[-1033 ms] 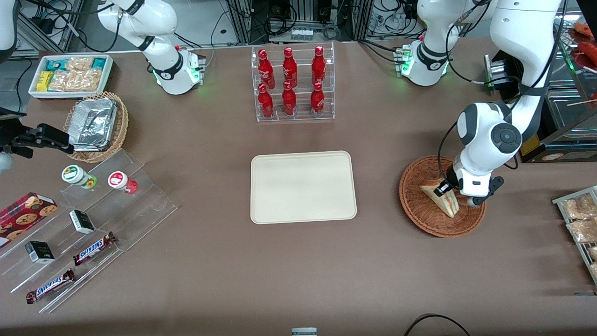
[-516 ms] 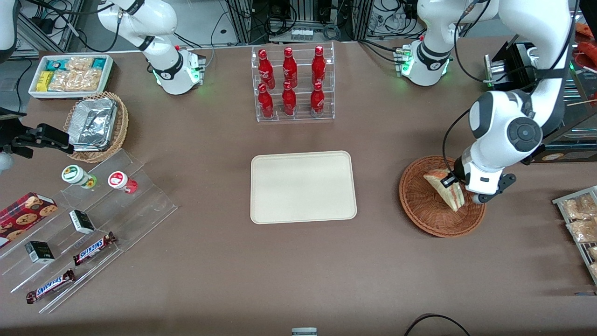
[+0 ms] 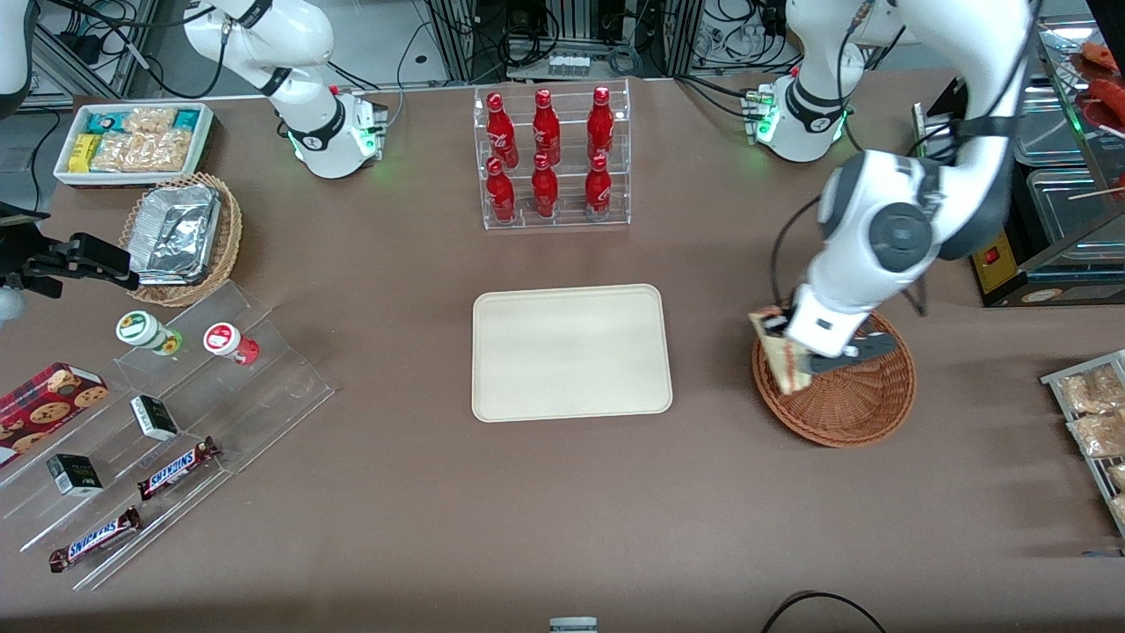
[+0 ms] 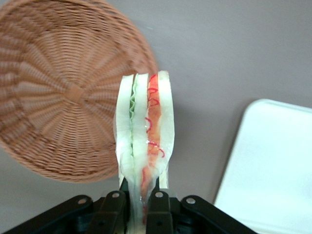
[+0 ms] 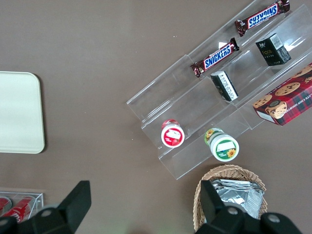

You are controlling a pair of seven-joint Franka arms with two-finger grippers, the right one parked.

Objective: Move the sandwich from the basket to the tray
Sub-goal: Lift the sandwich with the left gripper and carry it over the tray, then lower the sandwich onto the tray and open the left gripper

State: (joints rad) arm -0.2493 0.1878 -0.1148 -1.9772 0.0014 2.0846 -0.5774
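My left gripper (image 3: 795, 343) is shut on the sandwich (image 3: 785, 363), a pale wedge with green and red filling (image 4: 144, 131). It hangs lifted above the rim of the reddish-brown basket (image 3: 857, 400) on the side toward the tray. The wrist view shows the basket (image 4: 58, 92) with nothing in it, and both black fingers (image 4: 157, 207) pressing the bread. The cream tray (image 3: 571, 352) lies flat at the table's middle with nothing on it; its corner (image 4: 273, 161) shows beside the sandwich in the wrist view.
A clear rack of red bottles (image 3: 552, 158) stands farther from the front camera than the tray. A tan basket with foil containers (image 3: 180, 237), a white snack bin (image 3: 132, 141) and acrylic steps with snack bars (image 3: 167, 422) lie toward the parked arm's end. Snack packets (image 3: 1090, 413) sit at the working arm's end.
The gripper has lifted the sandwich out of the basket's middle and carried it toward the tray, to above the basket's rim. The arm has swung the same way.
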